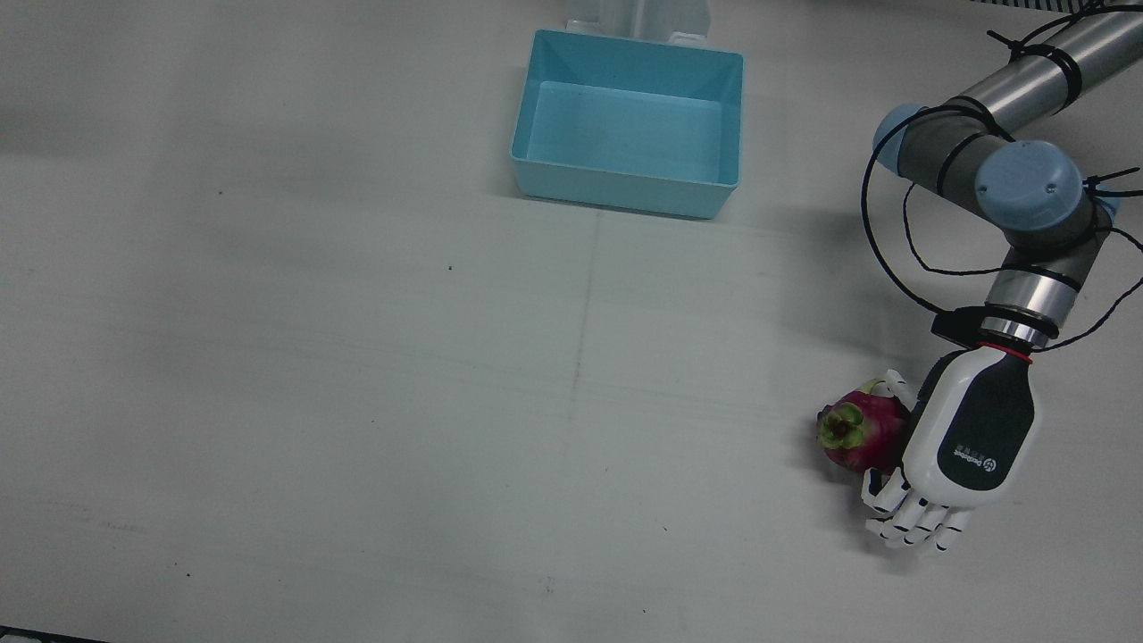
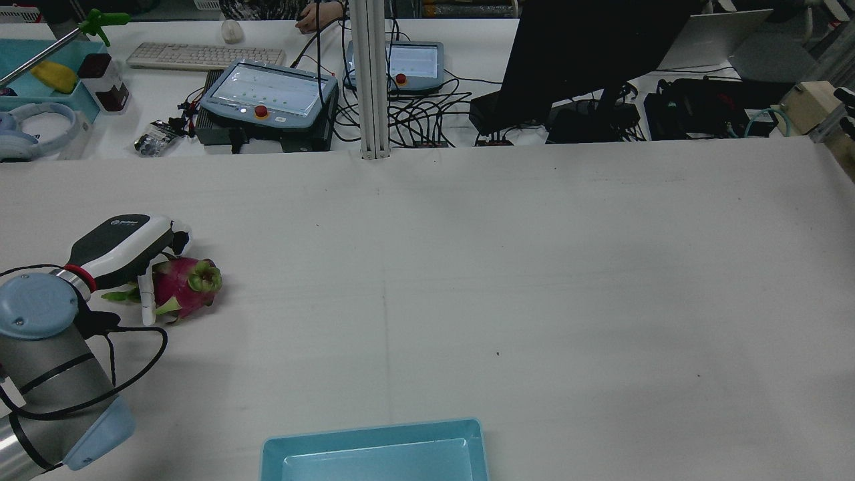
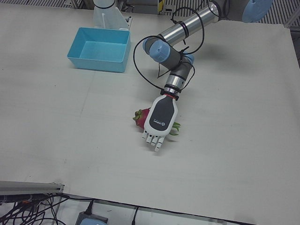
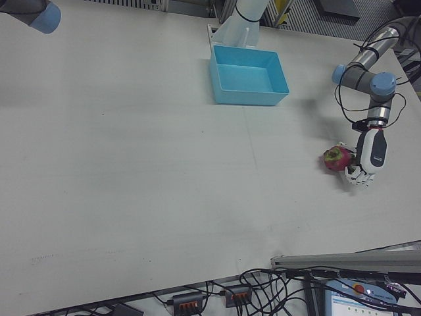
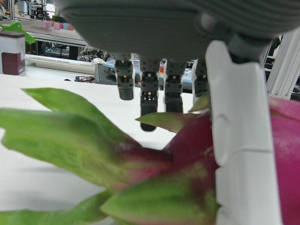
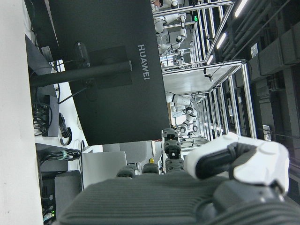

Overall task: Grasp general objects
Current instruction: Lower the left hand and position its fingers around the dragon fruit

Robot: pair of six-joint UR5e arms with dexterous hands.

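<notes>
A pink dragon fruit (image 1: 857, 433) with green scales lies on the white table near the robot's left side. It also shows in the rear view (image 2: 184, 284) and the left-front view (image 3: 142, 116). My left hand (image 1: 969, 438) is low over the table beside the fruit, with its thumb against the fruit. In the left hand view the thumb (image 5: 239, 140) stands against the fruit's pink side (image 5: 286, 154) and the fingers (image 5: 148, 93) hang free beyond it. My right hand (image 6: 187, 197) shows only in its own view, raised and empty.
An empty light-blue bin (image 1: 625, 183) stands at the robot's side of the table, near the middle; it also shows in the rear view (image 2: 374, 434). Monitor, keyboard and cables lie on the desk beyond the table's far edge (image 2: 427, 150).
</notes>
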